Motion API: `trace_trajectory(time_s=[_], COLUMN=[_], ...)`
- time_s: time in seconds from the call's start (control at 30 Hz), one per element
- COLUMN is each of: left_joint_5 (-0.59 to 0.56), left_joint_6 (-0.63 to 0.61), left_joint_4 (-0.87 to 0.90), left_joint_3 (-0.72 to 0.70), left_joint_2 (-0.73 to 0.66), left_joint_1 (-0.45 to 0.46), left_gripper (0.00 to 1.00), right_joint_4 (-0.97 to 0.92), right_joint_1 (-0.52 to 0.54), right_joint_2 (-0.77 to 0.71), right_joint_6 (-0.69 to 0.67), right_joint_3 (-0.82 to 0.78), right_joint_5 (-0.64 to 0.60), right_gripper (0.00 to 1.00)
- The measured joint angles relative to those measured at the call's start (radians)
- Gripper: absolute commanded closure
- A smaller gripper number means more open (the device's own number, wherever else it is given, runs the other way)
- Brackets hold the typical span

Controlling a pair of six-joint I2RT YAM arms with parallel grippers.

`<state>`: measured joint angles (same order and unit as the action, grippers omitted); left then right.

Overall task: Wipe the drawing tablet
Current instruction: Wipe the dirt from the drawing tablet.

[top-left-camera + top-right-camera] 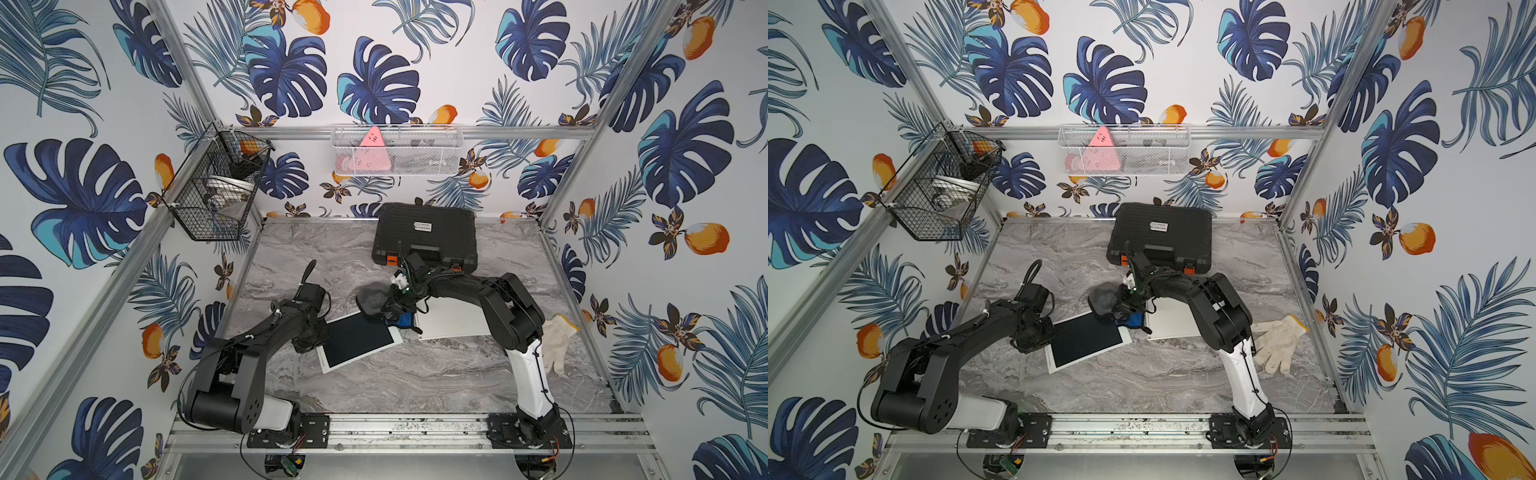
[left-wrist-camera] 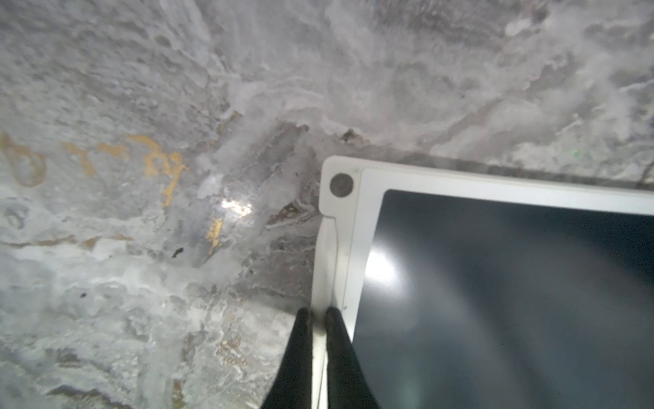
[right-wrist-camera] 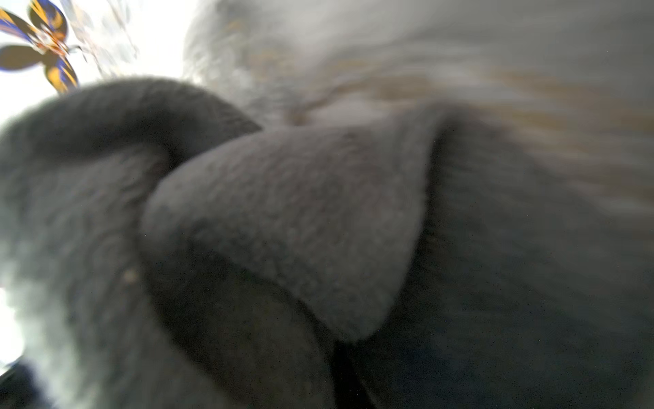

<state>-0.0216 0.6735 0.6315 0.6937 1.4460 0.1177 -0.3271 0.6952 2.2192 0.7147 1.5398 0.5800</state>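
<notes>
Grey cloth (image 1: 371, 301) clamped in right jaws, left jaws pinch tablet (image 1: 357, 338), case label (image 1: 422, 227) illegible.

We see a grey fleecy cloth (image 3: 283, 219) bunched in soft, overlapping folds that fill nearly the whole frame, one paler flap lying across darker ones. Behind it we make out a blurred grey marbled worktop (image 3: 389, 53) and a blue-and-orange flower (image 3: 42, 42) printed on white wallpaper.
</notes>
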Motion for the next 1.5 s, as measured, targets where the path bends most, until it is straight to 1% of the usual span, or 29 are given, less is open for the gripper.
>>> trace_trajectory(time_s=[0.1,0.17,0.3,0.4,0.47,0.53,0.6,0.67,0.73,0.8,0.87,0.93,1.0,1.07,1.17,1.3,1.4,1.5], left_joint_5=[-0.002,-0.003,-0.003,-0.005,-0.008,-0.009,-0.010,-0.011,-0.011,-0.010,-0.010,-0.010,-0.010,-0.010,-0.010,-0.009,-0.008,-0.007], left_joint_6=[-0.009,-0.015,-0.018,-0.019,-0.021,-0.022,-0.024,-0.037,-0.043,-0.047,-0.047,-0.050,-0.058,-0.064,-0.064,-0.066,-0.066,-0.069], left_joint_4=[0.001,0.001,0.004,0.009,0.014,0.022,0.031,0.036,0.040,0.042,0.042,0.041,0.041,0.041,0.041,0.040,0.040,0.040], left_joint_3=[0.002,0.002,0.005,0.011,0.016,0.025,0.033,0.039,0.044,0.045,0.045,0.045,0.045,0.045,0.045,0.045,0.046,0.046], left_joint_2=[0.002,0.002,0.006,0.011,0.017,0.026,0.034,0.040,0.043,0.045,0.045,0.045,0.045,0.045,0.045,0.048,0.050,0.050], left_joint_1=[0.001,0.002,0.002,0.004,0.005,0.006,0.006,0.006,0.006,0.006,0.006,0.006,0.006,0.006,0.007,0.007,0.007,0.007], left_gripper=[0.90,0.90,0.91,0.91,0.92,0.92,0.92,0.92,0.92,0.92,0.92,0.92,0.92,0.92,0.92,0.92,0.92,0.92], right_joint_4=[-0.007,-0.007,0.037,0.042,0.037,0.008,0.001,0.008,0.020,0.036,0.060,0.064,0.061,0.044,0.050,0.076,0.097,0.126], right_joint_1=[0.075,0.082,0.012,-0.048,-0.052,-0.028,0.019,0.064,0.078,0.054,-0.002,-0.059,-0.093,-0.085,-0.027,0.062,0.044,-0.023], right_joint_2=[0.047,0.059,0.043,0.006,0.000,0.009,0.042,0.070,0.081,0.077,0.048,0.018,0.003,0.007,0.042,0.090,0.094,0.058], right_joint_6=[-0.001,0.000,0.003,0.003,0.002,0.003,0.003,0.006,0.019,0.029,0.031,0.034,0.034,0.034,0.034,0.051,0.063,0.064], right_joint_3=[0.066,0.074,0.011,-0.042,-0.043,-0.008,0.052,0.091,0.097,0.077,0.023,-0.017,-0.029,-0.011,0.054,0.110,0.095,0.024], right_joint_5=[0.000,0.014,0.074,0.086,0.074,0.038,0.010,-0.002,0.009,0.029,0.045,0.041,0.026,-0.003,-0.055,-0.053,-0.012,0.022], right_gripper=[1.00,1.00,1.00,1.00,1.00,1.00,1.00,1.00,1.00,1.00,1.00,1.00,1.00,1.00,1.00,1.00,1.00,1.00])
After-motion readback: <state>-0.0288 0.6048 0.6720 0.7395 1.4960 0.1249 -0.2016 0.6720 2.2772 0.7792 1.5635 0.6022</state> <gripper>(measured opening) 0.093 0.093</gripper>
